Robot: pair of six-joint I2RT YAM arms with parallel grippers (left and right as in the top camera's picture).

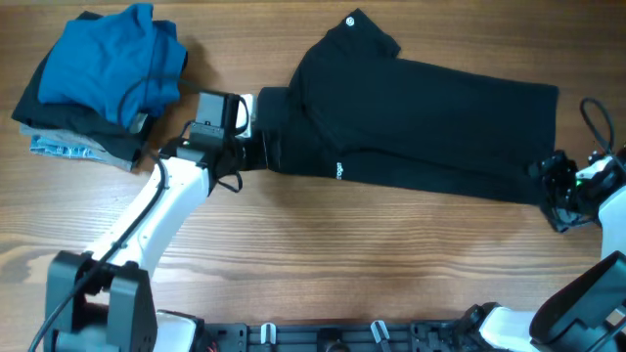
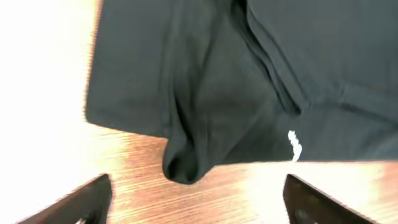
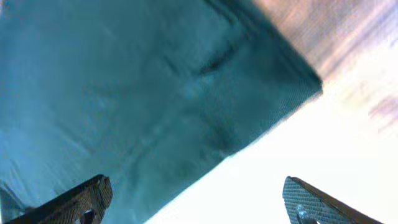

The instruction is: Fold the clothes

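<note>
The black short-sleeved shirt (image 1: 421,122) lies partly folded lengthwise across the back of the table, with a small white logo (image 1: 339,171) near its front edge and a small white mark at the end of its back sleeve. My left gripper (image 1: 256,147) is open at the shirt's left end; in the left wrist view its fingers (image 2: 196,202) stand apart over bare wood, just short of a drooping fold of the shirt (image 2: 186,155). My right gripper (image 1: 550,186) is open at the shirt's right front corner; the right wrist view shows its fingers (image 3: 196,199) spread over the shirt's edge (image 3: 155,112).
A stack of folded garments with a bright blue one (image 1: 112,64) on top sits at the back left. The wooden table (image 1: 342,254) runs on in front of the shirt.
</note>
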